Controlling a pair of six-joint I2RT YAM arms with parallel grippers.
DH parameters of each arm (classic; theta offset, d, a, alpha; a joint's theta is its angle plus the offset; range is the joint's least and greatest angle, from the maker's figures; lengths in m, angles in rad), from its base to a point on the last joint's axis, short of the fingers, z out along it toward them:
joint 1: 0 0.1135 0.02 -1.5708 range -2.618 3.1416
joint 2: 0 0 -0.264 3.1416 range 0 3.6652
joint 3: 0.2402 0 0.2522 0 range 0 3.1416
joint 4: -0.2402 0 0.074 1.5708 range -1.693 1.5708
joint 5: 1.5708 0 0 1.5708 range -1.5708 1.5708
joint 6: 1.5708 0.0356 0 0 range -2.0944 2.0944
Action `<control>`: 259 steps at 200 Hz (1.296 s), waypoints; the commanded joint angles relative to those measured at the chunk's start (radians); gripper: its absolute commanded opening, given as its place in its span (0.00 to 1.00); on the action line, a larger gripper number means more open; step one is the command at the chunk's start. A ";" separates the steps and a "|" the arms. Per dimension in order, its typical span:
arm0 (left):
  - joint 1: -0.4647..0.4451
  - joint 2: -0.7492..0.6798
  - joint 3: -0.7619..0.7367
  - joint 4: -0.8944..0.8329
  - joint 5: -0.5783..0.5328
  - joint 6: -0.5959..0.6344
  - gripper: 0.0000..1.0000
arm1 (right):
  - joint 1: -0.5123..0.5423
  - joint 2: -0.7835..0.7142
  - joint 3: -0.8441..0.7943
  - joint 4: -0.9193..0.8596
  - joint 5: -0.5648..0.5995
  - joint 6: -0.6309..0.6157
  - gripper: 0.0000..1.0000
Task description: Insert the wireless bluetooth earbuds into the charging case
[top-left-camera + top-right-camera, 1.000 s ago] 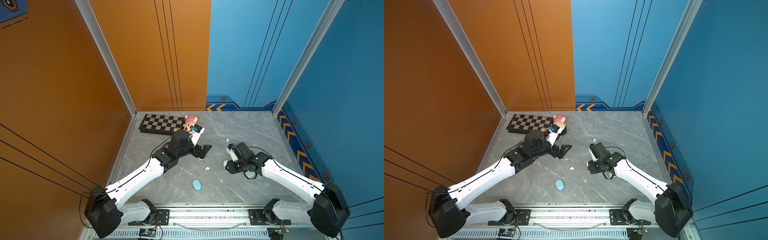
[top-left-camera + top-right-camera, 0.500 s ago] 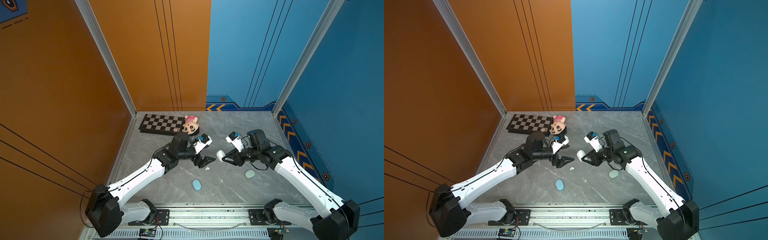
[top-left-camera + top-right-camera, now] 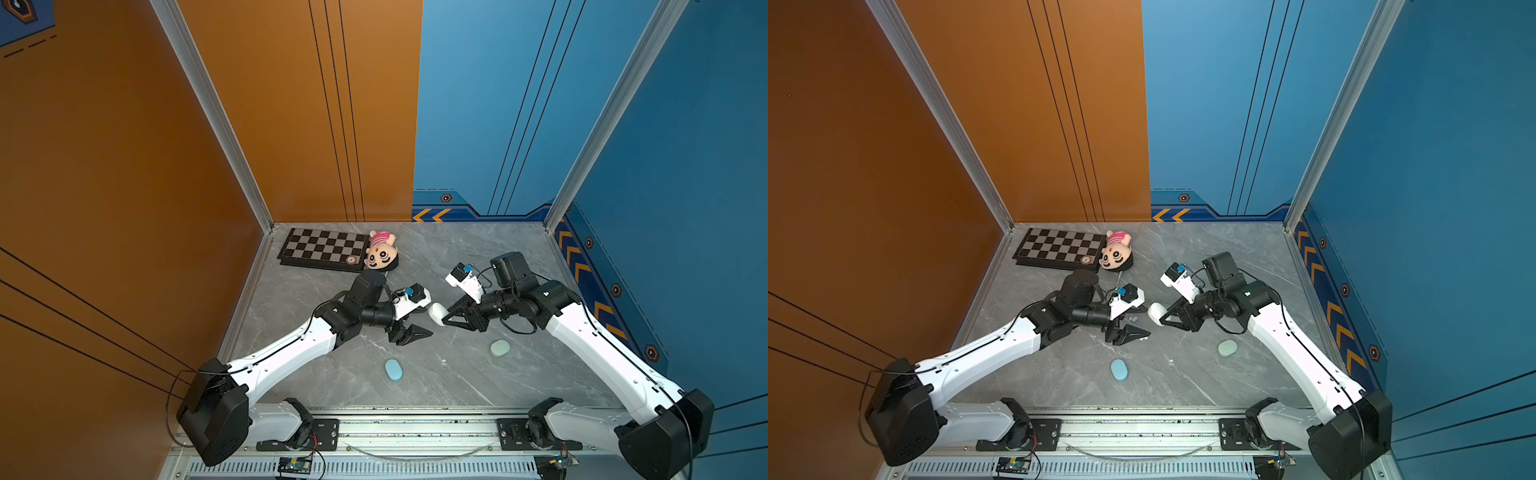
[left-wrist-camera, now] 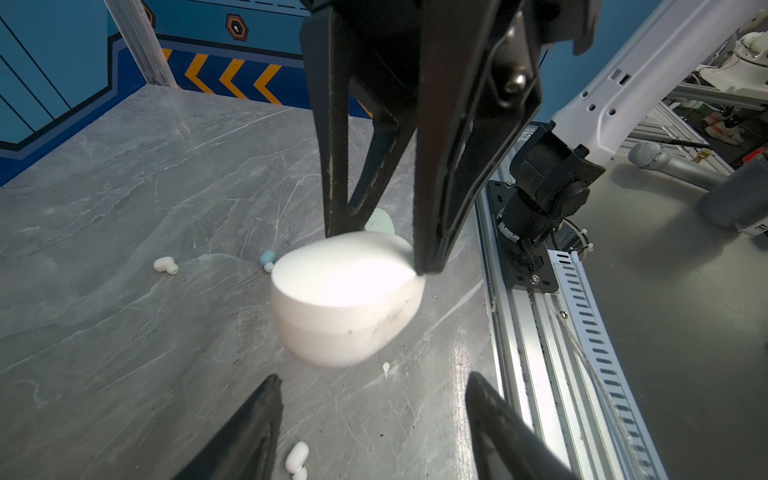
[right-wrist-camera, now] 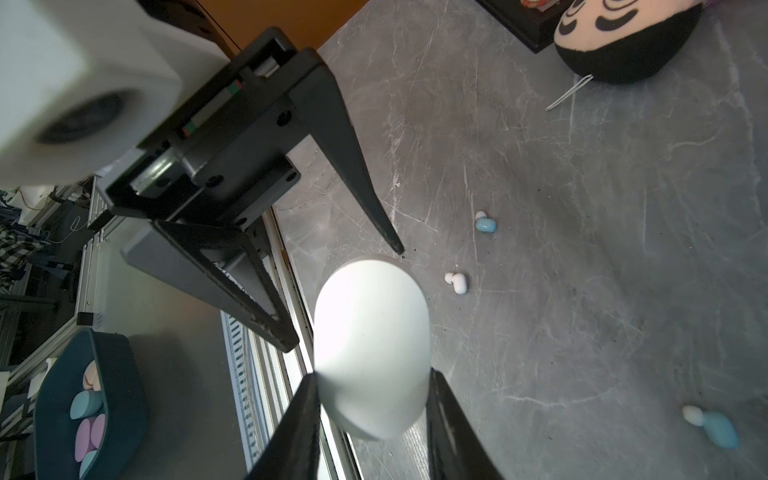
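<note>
White charging case (image 3: pixel 437 312), carried above mid-table; wireless bluetooth earbuds (image 4: pixel 166 265) loose on the table (image 3: pixel 436 249).
Top views: right gripper (image 3: pixel 448 316) pinches the charging case; left gripper (image 3: pixel 1133 334) just left of it, jaws parted, empty. Left wrist view: charging case smooth, rigid, rounded, likely light and slippery; lid seam looks shut; best held across its flatter sides. Right wrist view: white bud (image 5: pixel 457 282) and blue bud (image 5: pixel 485 224) lie on the table right of the charging case; tiny, hard, apt to roll; pinch across the body.
</note>
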 commanded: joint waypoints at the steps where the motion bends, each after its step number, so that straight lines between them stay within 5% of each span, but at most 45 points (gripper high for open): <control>1: -0.018 0.011 0.028 -0.010 0.048 0.001 0.69 | 0.011 -0.007 0.039 -0.030 -0.033 -0.077 0.17; 159: -0.053 0.025 0.044 -0.003 0.020 -0.012 0.48 | 0.071 -0.021 0.012 -0.028 -0.001 -0.111 0.18; 195: 0.021 0.018 -0.088 0.283 -0.158 -0.255 0.44 | 0.055 -0.046 -0.050 0.125 0.108 0.039 0.30; 232: 0.064 -0.066 -0.164 0.360 -0.425 -0.353 0.56 | 0.086 -0.113 -0.221 0.345 0.286 0.200 0.43; 259: 0.103 -0.173 -0.204 0.360 -0.500 -0.357 0.71 | 0.184 -0.136 -0.293 0.365 0.412 0.189 0.55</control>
